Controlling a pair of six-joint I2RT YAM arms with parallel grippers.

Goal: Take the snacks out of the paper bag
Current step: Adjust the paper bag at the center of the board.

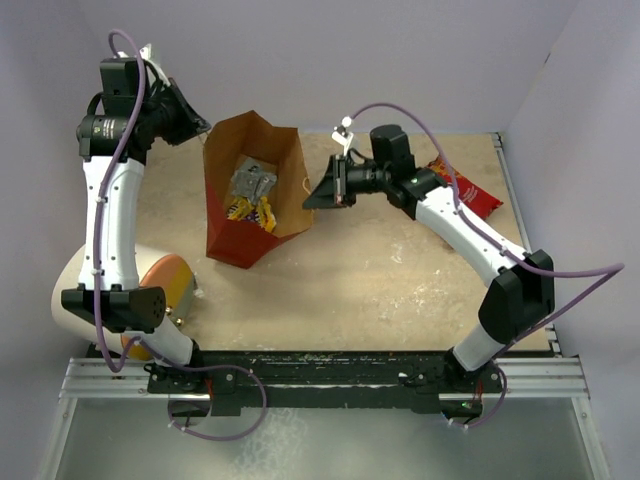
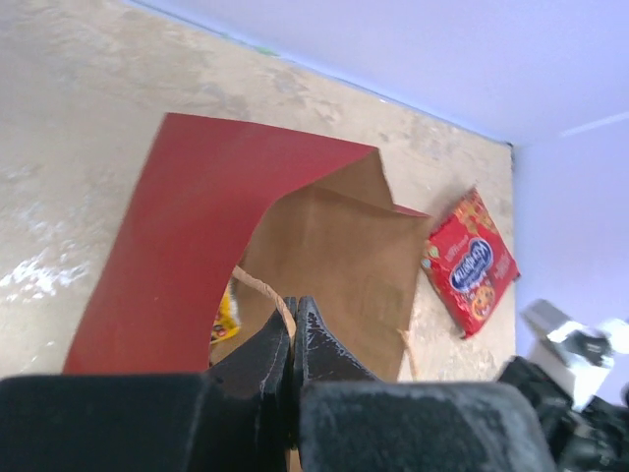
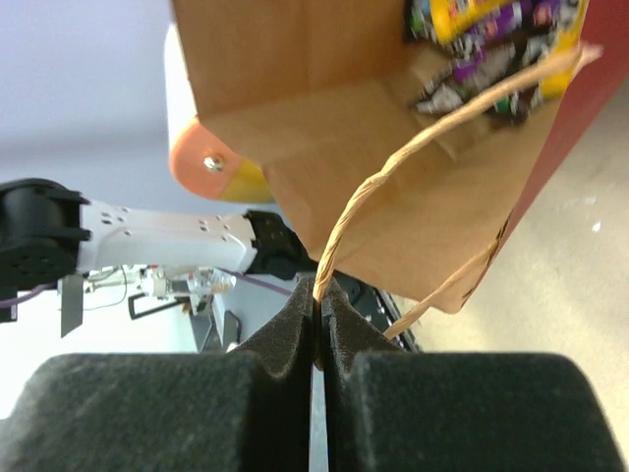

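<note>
Top external: one paper bag; left hand, right hand each clamp one handle; one red cookie bag outside.

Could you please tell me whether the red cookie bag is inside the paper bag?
No, the red cookie bag lies on the table outside the paper bag, off to its right behind the right arm.

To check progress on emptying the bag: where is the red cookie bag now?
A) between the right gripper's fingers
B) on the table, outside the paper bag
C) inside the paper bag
B: the red cookie bag lies flat on the table, apart from the paper bag, in both the top and left wrist views.
</note>
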